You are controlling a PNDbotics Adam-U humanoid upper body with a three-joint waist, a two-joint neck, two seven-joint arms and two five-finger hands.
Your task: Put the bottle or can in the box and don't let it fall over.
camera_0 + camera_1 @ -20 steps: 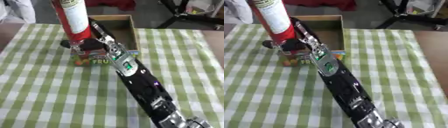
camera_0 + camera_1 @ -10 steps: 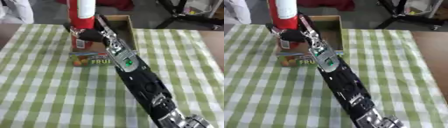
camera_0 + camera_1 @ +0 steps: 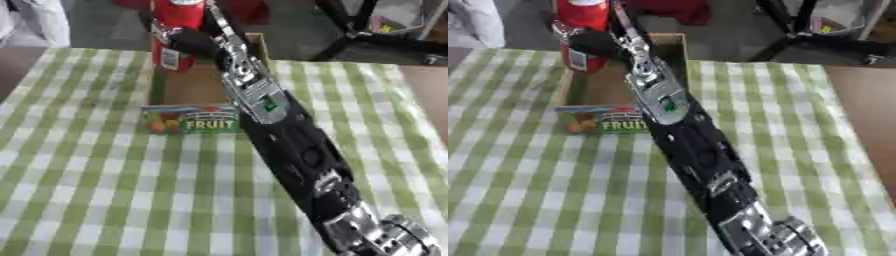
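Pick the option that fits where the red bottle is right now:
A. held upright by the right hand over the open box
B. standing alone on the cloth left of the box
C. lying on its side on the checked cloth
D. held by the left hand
A: the right hand is curled round the red bottle, which stands upright above the far end of the box.

Right arm stretched far forward, robot hand [image 3: 194, 42] curled in a grasp

green checked tablecloth [image 3: 79, 190] on the table; black stand legs [image 3: 367, 35] beyond.
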